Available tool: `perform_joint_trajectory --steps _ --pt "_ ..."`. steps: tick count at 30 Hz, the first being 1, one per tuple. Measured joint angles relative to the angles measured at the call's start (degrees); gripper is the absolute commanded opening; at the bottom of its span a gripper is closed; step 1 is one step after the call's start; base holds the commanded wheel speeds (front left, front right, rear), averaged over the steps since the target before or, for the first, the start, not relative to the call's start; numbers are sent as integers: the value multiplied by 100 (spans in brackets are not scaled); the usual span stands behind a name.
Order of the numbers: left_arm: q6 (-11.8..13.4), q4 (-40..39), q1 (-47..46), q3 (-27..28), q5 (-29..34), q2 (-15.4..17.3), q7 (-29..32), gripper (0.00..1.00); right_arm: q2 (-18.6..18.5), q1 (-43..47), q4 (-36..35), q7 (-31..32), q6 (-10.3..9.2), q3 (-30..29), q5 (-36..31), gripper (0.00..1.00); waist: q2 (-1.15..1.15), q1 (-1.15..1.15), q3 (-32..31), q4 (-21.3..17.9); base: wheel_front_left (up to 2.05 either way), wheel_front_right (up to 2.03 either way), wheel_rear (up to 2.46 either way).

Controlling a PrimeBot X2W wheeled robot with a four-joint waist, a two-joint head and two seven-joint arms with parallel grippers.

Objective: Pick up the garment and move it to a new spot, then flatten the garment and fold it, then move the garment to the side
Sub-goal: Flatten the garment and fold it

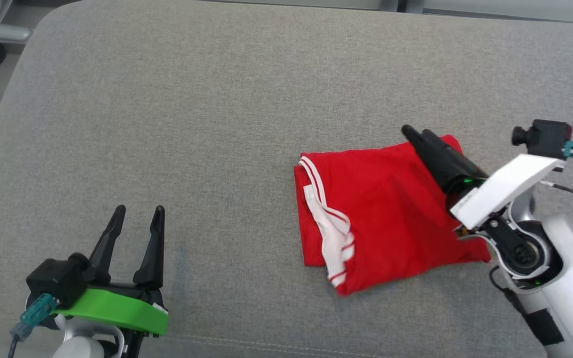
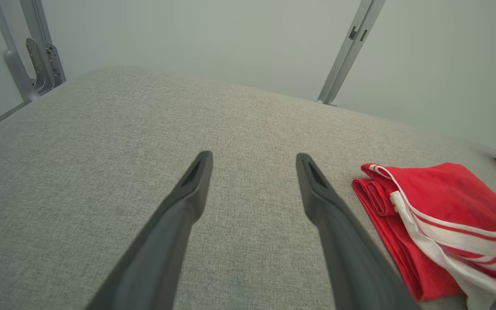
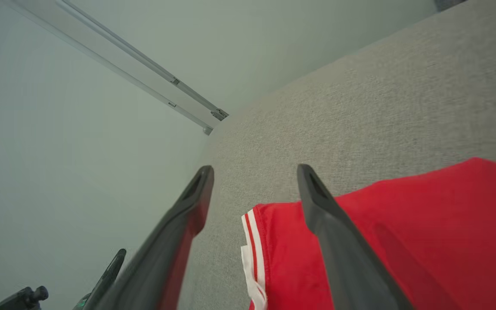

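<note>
The garment [image 1: 391,214], red with white-striped trim, lies folded in a rough square on the grey cushion [image 1: 217,99]. It sits directly beneath the right gripper [image 1: 418,133], whose fingers reach over its far right corner, spread wide with nothing between them. They do not touch the cloth. The left gripper [image 1: 139,211], also wide open and empty, is well apart from the garment, which lies off to its right-finger side.

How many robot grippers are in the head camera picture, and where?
2. The left gripper is at the lower left, open over the grey cushion. The right gripper is at the right, open, above the far right corner of the red garment. None looks hidden.
</note>
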Motion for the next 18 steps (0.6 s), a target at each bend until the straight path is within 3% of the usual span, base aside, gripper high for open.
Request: perform_joint_trajectory --steps 7,18 --pt "1 -97 5 29 -1 -1 -1 100 -703 302 167 -41 -209 -415 -178 100 0 0 42 -178 0 0 0" --pt "-8 -159 -1 -41 -1 -4 -1 100 -869 773 448 11 -208 -575 71 100 0 0 303 -291 0 0 0"
